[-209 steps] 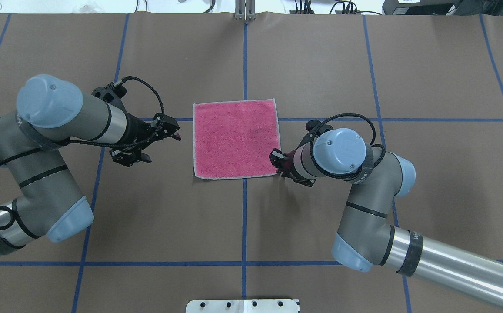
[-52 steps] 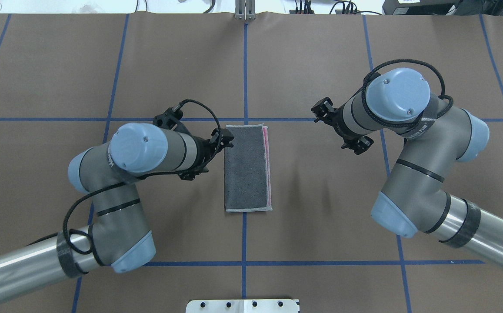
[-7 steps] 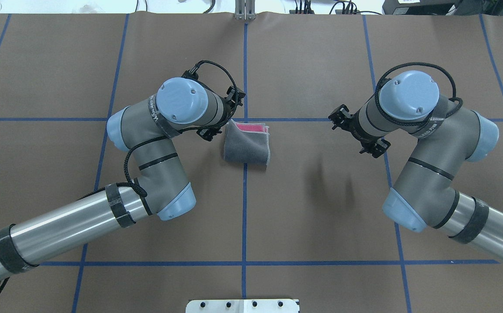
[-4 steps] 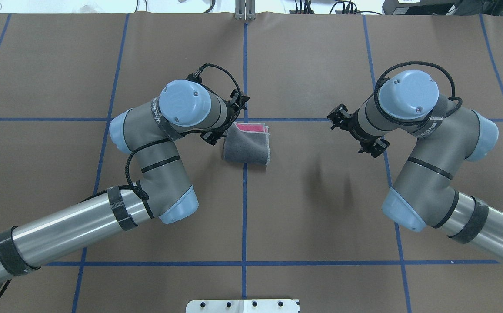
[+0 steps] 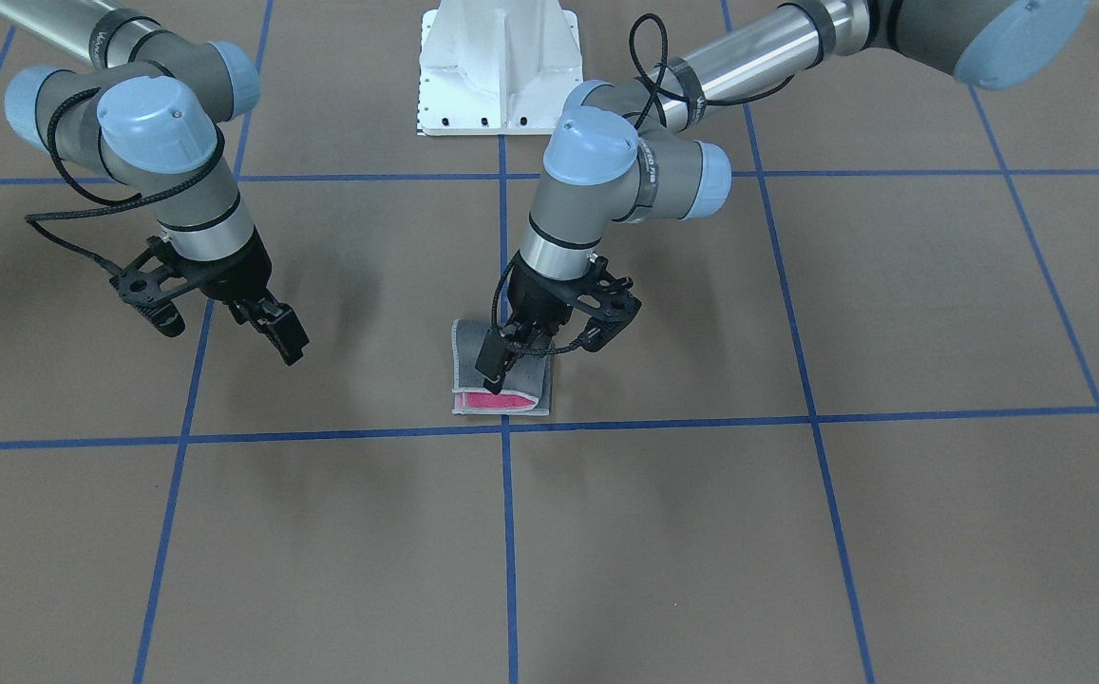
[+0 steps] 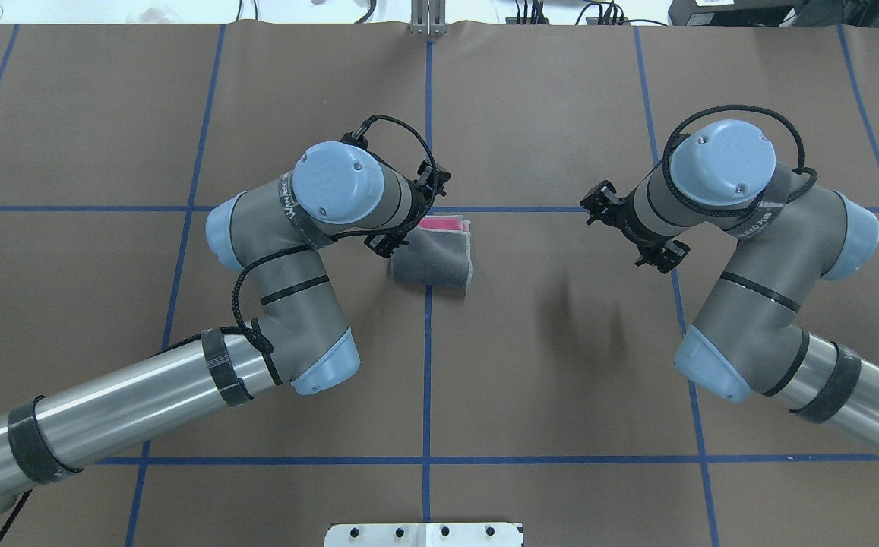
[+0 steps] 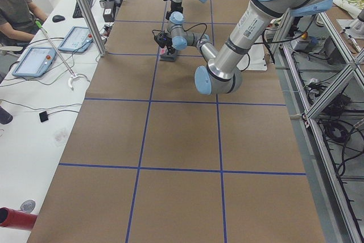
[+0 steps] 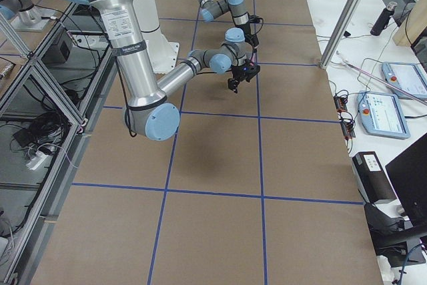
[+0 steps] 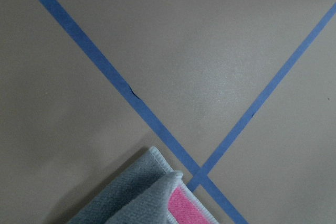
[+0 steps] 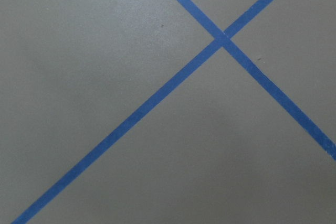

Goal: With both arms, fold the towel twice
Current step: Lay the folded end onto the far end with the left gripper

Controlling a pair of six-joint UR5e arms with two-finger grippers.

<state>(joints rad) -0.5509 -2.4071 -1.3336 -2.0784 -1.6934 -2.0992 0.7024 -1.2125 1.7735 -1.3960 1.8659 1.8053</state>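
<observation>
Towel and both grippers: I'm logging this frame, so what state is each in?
towel: folded small, grey face up, pink strip showing at far edge, top layer not flat.
left gripper: low over the towel's corner; open, holding nothing.
right gripper: empty, apart from the towel; open.

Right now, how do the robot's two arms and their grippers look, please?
The left arm and right arm look alike: silver-grey round tubes, light blue caps on the joints, black bands, and a braided black cable looping at each wrist. The left gripper and right gripper are black, with short blocky fingers.
</observation>
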